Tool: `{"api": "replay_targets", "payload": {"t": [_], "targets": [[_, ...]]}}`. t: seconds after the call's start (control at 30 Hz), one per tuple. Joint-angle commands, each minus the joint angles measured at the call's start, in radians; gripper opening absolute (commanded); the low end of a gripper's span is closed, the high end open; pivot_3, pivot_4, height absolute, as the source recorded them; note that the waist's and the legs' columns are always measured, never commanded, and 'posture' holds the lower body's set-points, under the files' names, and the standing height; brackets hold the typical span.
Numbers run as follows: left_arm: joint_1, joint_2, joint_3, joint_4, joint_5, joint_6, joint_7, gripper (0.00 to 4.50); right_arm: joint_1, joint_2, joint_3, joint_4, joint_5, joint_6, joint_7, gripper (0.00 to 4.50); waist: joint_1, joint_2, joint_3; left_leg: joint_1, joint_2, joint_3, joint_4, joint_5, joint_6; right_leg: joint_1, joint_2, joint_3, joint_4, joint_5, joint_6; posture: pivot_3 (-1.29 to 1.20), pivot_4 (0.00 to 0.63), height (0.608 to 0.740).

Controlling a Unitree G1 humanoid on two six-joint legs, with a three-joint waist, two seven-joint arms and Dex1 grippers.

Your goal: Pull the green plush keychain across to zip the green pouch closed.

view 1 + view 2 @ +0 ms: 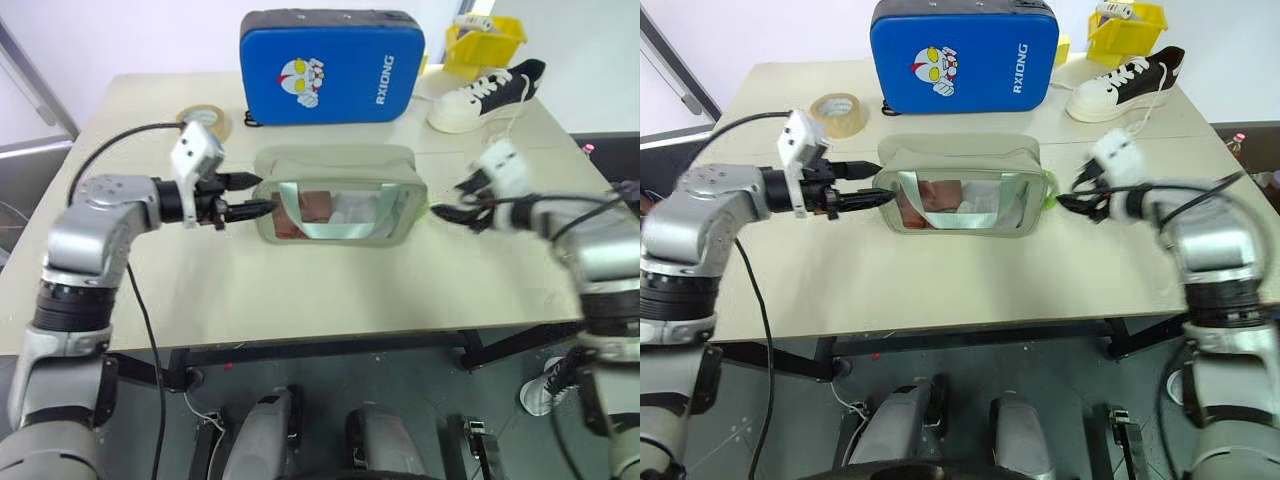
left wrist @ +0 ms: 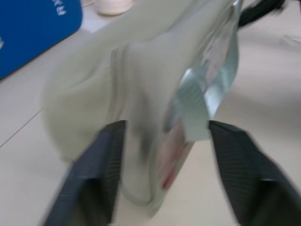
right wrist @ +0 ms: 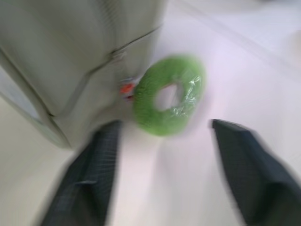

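The green pouch [image 1: 335, 195] lies in the middle of the table with its clear window facing me and pink and white contents showing. My left gripper [image 1: 255, 194] is open at the pouch's left end, and its fingers [image 2: 101, 160] straddle that end's corner. The green plush keychain [image 3: 146, 103], a fuzzy ring, lies on the table against the pouch's right end. It hangs from the zipper pull there. My right gripper [image 1: 447, 200] is open just right of the keychain, which lies free ahead of the gap between the fingers.
A blue cartoon-printed case [image 1: 332, 66] stands behind the pouch. A tape roll [image 1: 205, 118] lies at the back left. A white shoe [image 1: 487, 95] and a yellow bin [image 1: 485, 40] sit at the back right. Bare table [image 1: 330, 290] stretches in front of the pouch.
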Motion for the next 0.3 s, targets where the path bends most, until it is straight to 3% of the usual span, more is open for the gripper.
{"api": "replay_targets", "payload": {"t": [0.03, 0.17, 0.3], "targets": [[-0.051, 0.082, 0.063, 0.047, -0.027, 0.003, -0.067, 4.43, -0.008, -0.067, -0.074, -0.121, 0.161, 0.047, 0.170, 4.50, -0.006, 0.000, 0.000, 0.001, 0.000, 0.000, -0.003, 0.000, 0.000, 0.000, 0.000, 0.000, -0.002, 0.000, 0.000, 0.00, 0.150, 0.740], [-0.083, 0.146, 0.068, 0.121, -0.020, -0.013, -0.136, 4.43, -0.010, -0.103, -0.112, -0.194, 0.292, 0.146, 0.243, 4.50, -0.009, 0.000, 0.000, 0.001, 0.000, 0.000, -0.006, 0.000, 0.000, 0.002, 0.000, 0.000, -0.007, 0.000, -0.001, 0.00, 0.150, 0.740], [-0.094, 0.161, 0.076, 0.147, -0.034, -0.013, -0.168, 4.43, -0.029, -0.091, -0.123, -0.230, 0.337, 0.193, 0.200, 4.50, -0.004, 0.000, 0.000, 0.000, 0.000, 0.000, -0.004, -0.001, 0.001, 0.002, -0.001, 0.000, -0.007, 0.000, 0.000, 0.00, 0.150, 0.740]]}}
